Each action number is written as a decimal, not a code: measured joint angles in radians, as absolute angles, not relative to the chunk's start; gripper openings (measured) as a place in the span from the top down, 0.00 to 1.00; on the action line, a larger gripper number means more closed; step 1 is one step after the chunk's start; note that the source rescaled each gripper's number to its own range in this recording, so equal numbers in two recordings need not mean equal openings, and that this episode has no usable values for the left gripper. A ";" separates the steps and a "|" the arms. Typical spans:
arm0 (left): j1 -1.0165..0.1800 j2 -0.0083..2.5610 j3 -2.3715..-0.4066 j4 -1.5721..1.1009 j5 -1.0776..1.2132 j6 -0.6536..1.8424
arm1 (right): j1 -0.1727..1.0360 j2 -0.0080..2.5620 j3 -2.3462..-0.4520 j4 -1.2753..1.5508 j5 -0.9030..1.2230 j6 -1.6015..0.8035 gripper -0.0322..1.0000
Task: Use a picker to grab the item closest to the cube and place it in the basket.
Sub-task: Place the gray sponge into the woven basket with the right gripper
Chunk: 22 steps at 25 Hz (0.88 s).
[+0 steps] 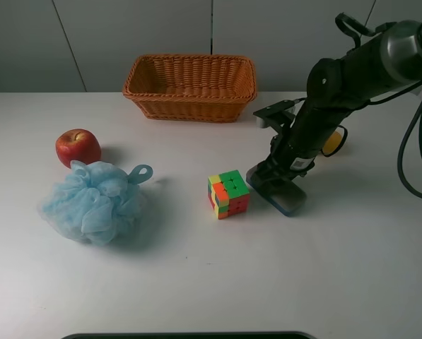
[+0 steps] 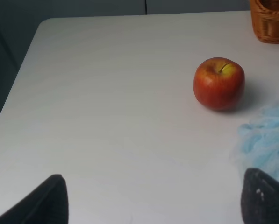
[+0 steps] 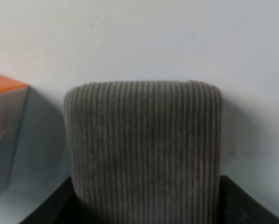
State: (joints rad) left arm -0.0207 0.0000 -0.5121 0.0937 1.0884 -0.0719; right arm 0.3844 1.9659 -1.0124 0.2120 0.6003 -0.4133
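Basket (image 1: 189, 106) sits on white table (image 1: 196, 282), grey wall (image 1: 126, 35) behind.

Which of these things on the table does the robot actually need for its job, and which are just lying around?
Part of the job:
cube
grey ribbed pad, in the right gripper, closest to the cube
basket, where the pad should go

Just lying about:
apple
blue bath puff
yellow thing, partly hidden
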 joint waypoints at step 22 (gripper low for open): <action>-0.021 0.000 -0.512 0.094 1.088 -0.072 | 0.444 1.957 -1.812 0.360 0.510 -0.479 0.93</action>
